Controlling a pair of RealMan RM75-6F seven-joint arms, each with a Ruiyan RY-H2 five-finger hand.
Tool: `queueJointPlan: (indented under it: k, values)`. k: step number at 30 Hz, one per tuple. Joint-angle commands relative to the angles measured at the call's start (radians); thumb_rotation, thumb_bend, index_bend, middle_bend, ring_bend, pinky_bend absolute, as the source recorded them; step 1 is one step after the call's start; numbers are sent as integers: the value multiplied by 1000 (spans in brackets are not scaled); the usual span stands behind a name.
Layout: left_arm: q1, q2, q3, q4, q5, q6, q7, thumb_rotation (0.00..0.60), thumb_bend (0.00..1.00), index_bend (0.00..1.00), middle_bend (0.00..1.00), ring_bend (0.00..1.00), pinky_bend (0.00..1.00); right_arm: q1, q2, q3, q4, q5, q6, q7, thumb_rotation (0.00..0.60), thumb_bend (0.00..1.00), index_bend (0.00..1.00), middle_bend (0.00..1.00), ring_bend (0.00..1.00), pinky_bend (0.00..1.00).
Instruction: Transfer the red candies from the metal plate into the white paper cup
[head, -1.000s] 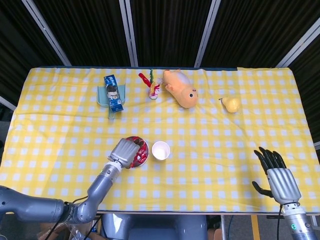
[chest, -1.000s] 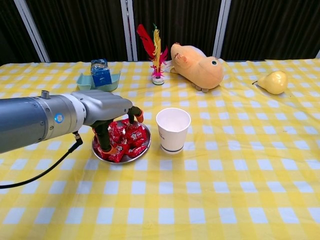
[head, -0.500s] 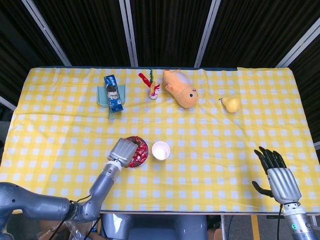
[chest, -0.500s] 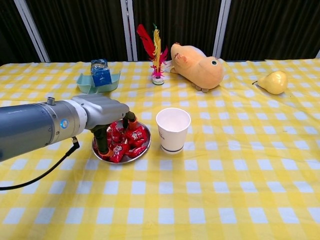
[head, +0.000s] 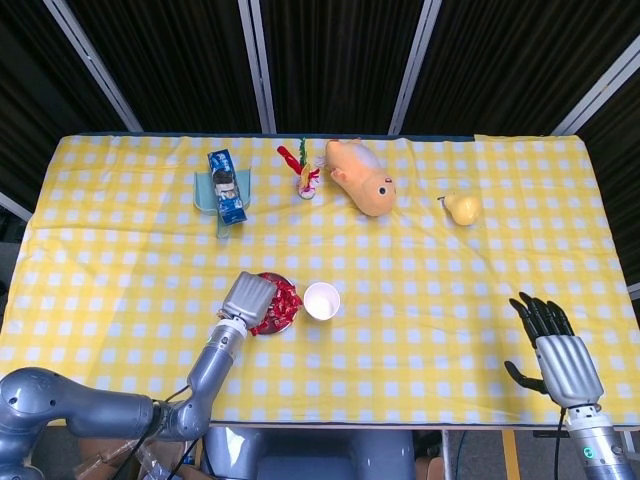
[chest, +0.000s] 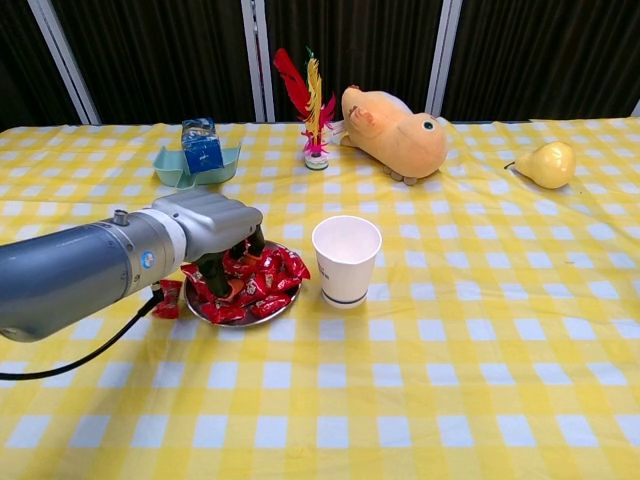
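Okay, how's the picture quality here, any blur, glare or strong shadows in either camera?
Head view: sharp, evenly lit, black backdrop. Chest view: left hand crisp over the red candies; soft shadow beside the white paper cup; no glare.

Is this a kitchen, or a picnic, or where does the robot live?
Probably a robot practice room, not a kitchen. Black curtains hang behind one table with a yellow checked cloth, and odd props sit on it: a plush toy, a pear, and a feather shuttlecock.

We see both views evenly and brightly lit, sharp throughout, with soft short shadows and a dark curtain backdrop
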Motion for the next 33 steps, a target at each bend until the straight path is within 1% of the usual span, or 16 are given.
queueJointPlan:
  k: [1,6,9,13,17,21,24,27,33]
  values:
    - [8,-7,3,13,18,10,-16,600,492,578,670,845,961,0,0,-1,0,0,0,0,600,341,0,0,0,1]
    - [15,11,-7,4,44,20,-34,600,493,586,675,846,961,-1,0,-1,-1,-2,2,-1,600,341,0,0,0,1]
    - [16,37,-21,-27,56,30,-38,600,493,588,676,846,961,-1,0,-1,0,-2,2,0,600,341,0,0,0,1]
    - [14,74,-46,-82,71,50,-44,600,492,589,679,846,961,-1,0,-1,0,-1,2,-1,600,341,0,0,0,1]
    - [6,124,-75,-171,83,71,-36,600,493,590,679,846,961,-1,0,-1,-2,-2,2,-1,600,341,0,0,0,1]
    - [-8,141,-96,-230,95,87,-27,600,493,589,679,846,961,-1,0,-1,-2,-3,2,-2,600,341,0,0,0,1]
    - [-26,126,-112,-251,103,96,-23,600,493,588,679,846,961,-1,-1,-1,-2,-3,2,-3,600,340,0,0,0,1]
    - [-40,95,-125,-245,115,107,-29,600,492,587,677,846,961,-1,-1,-1,-2,-3,3,-2,600,341,0,0,0,1]
    - [-71,0,-149,-165,163,121,-64,600,492,587,675,846,961,0,0,-1,-3,-2,1,3,600,341,0,0,0,1]
